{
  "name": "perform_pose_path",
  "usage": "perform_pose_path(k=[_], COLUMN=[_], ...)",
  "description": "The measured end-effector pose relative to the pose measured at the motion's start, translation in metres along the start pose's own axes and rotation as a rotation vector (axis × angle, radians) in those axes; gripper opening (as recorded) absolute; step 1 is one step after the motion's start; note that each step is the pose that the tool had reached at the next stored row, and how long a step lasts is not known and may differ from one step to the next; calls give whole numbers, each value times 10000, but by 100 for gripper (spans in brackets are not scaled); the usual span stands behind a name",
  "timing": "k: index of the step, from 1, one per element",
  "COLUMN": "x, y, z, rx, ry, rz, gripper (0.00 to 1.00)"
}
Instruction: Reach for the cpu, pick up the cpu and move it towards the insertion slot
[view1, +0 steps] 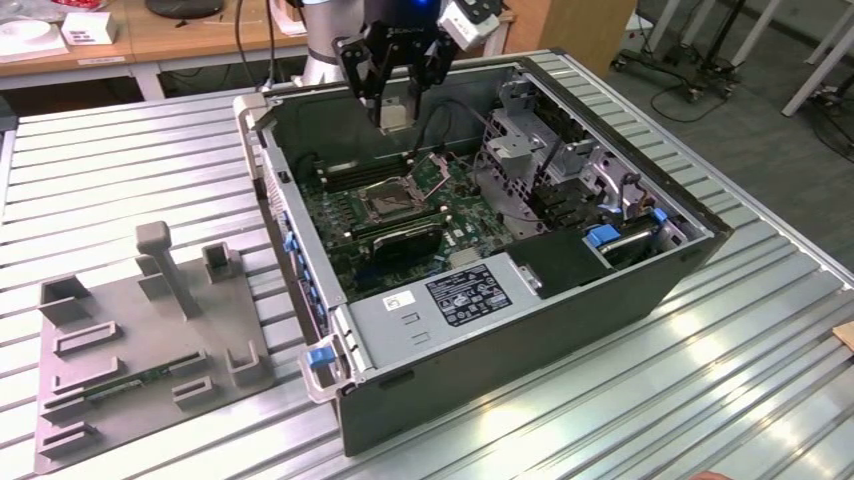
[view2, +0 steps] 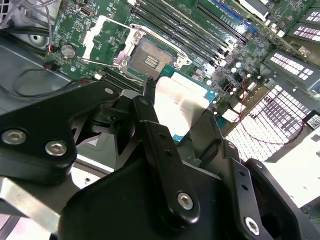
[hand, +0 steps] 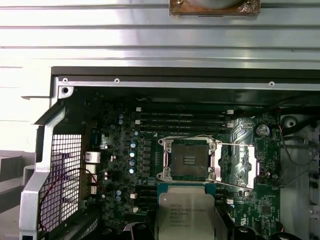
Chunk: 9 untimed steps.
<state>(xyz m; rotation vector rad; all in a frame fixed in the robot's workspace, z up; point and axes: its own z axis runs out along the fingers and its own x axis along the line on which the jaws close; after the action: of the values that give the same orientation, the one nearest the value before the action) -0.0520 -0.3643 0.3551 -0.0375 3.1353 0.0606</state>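
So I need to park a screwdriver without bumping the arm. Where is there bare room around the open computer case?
The ribbed metal table lies bare between the open black computer case and the grey plastic fixture tray, also off the case's exterior-view right. Inside is crowded: the black gripper holds the small silver square cpu above the silver-framed insertion slot.

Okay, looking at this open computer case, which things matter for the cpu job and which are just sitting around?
Part of the job:
- the cpu, held in the gripper above the motherboard
- the insertion slot, open, dark centre in a silver frame

Just lying about:
- grey tray on the table, at the exterior view's left
- memory slots
- power supply box
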Motion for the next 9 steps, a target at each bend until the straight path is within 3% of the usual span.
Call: perform_pose_path(k=[9], x=[-8], y=[-1], z=[23], rx=[-6], ry=[0], rz=[0], gripper=[53])
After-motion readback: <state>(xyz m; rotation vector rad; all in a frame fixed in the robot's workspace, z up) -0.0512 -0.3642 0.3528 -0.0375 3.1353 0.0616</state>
